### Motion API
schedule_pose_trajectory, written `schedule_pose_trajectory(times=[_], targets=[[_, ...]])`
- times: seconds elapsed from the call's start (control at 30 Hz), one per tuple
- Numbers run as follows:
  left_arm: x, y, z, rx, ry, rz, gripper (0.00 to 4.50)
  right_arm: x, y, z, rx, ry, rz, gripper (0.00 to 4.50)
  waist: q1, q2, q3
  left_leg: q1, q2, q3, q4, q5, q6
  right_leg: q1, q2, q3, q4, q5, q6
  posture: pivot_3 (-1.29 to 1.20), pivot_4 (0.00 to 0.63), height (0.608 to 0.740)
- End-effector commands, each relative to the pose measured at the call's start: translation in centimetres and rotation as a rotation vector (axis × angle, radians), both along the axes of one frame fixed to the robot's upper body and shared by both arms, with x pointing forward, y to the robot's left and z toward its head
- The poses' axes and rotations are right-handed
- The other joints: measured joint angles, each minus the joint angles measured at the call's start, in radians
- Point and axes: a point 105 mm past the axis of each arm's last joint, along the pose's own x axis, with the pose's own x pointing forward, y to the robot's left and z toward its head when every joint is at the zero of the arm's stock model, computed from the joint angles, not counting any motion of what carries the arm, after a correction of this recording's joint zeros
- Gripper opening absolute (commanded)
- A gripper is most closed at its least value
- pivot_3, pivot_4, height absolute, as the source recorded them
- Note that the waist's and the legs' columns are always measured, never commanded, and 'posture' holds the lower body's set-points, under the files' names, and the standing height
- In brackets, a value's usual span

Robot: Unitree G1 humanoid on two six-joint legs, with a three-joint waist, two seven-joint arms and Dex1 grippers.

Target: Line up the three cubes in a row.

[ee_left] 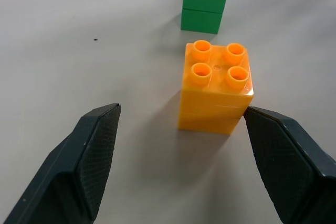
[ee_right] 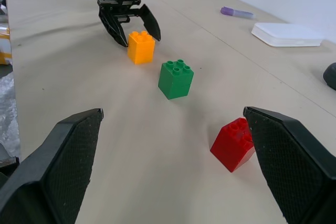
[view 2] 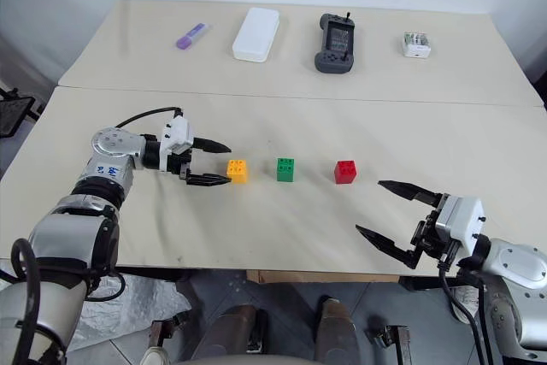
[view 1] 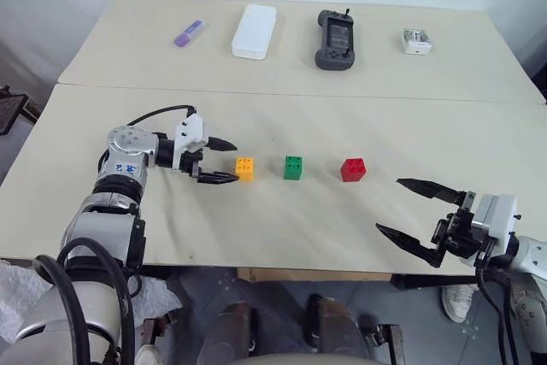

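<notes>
Three cubes in a row mid-counter [view 1: 102, 237] — orange-yellow cube [view 1: 244, 168], green cube [view 1: 293, 167], red cube [view 1: 353, 169]. Left pincer [view 1: 224, 160] spread open just beside the orange-yellow one, holding nothing. Right pincer [view 1: 408, 208] wide open, empty — close to the red cube.

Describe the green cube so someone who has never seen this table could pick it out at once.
On the near table, three studded toy cubes sit in a row in front of the robot. The green cube is the middle one, with the orange cube toward the robot's left and the red cube toward its right. It is the only green one.
</notes>
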Motion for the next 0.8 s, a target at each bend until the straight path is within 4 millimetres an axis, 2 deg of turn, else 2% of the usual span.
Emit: schedule_pose_trajectory(times=[0.03, 0.13, 0.23, 0.33, 0.5, 0.6, 0.8], targets=[[-1.4, 2.1, 1.3, -0.075, -0.036, -0.040, 3.97, -0.3, -0.1, 0.7, -0.001, -0.015, 0.020, 4.50, -0.005, 0.000, 0.000, 0.000, 0.000, 0.000, 0.000, 0.000, 0.000, 0.000, 0.000, 0.000, 0.000, 0.000, 0.000, 0.00, 0.150, 0.740], [-3.3, 4.4, 1.4, -0.096, -0.051, -0.028, 4.47, -0.4, -0.6, 0.5, 0.007, 0.000, 0.025, 4.50, -0.018, 0.000, 0.000, 0.000, 0.002, -0.001, -0.001, 0.000, 0.000, -0.002, 0.000, 0.001, 0.001, 0.000, 0.000, 0.00, 0.150, 0.740], [-5.2, 5.9, 1.7, -0.132, -0.061, 0.016, 4.47, -0.2, -1.1, 0.4, 0.049, 0.006, 0.045, 4.50, -0.023, 0.000, 0.000, 0.001, 0.002, -0.006, 0.000, 0.000, 0.000, -0.001, 0.000, 0.001, 0.001, 0.000, 0.000, 0.00, 0.150, 0.740], [-7.8, 7.7, 1.9, -0.194, -0.088, 0.175, 4.47, 1.0, -1.4, -0.3, 0.052, 0.038, 0.090, 4.50, -0.032, 0.000, 0.000, 0.002, 0.001, -0.007, 0.000, 0.000, 0.001, -0.001, -0.002, 0.003, 0.001, 0.000, 0.000, 0.00, 0.150, 0.740], [-10.1, 8.6, 2.1, -0.249, -0.123, 0.322, 4.47, 2.8, -1.0, 0.2, 0.063, -0.016, 0.168, 4.50, -0.021, 0.001, 0.000, 0.002, 0.002, -0.010, 0.000, -0.001, 0.000, 0.000, -0.002, 0.003, 0.000, 0.001, -0.001, 0.00, 0.150, 0.740], [-10.6, 8.5, 2.0, -0.260, -0.131, 0.359, 4.47, 4.0, -0.8, 0.4, 0.057, -0.010, 0.212, 4.50, -0.015, 0.002, 0.000, 0.003, 0.002, -0.010, 0.000, -0.001, -0.001, 0.000, -0.002, 0.003, 0.000, 0.001, -0.002, 0.00, 0.150, 0.740], [-10.0, 8.0, 1.9, -0.272, -0.155, 0.351, 4.47, 5.3, -0.7, 1.0, 0.047, -0.029, 0.257, 4.50, -0.015, 0.003, 0.000, 0.002, 0.001, -0.010, 0.000, -0.001, -0.001, -0.001, -0.002, 0.002, 0.000, 0.001, -0.003, 0.00, 0.150, 0.740]])
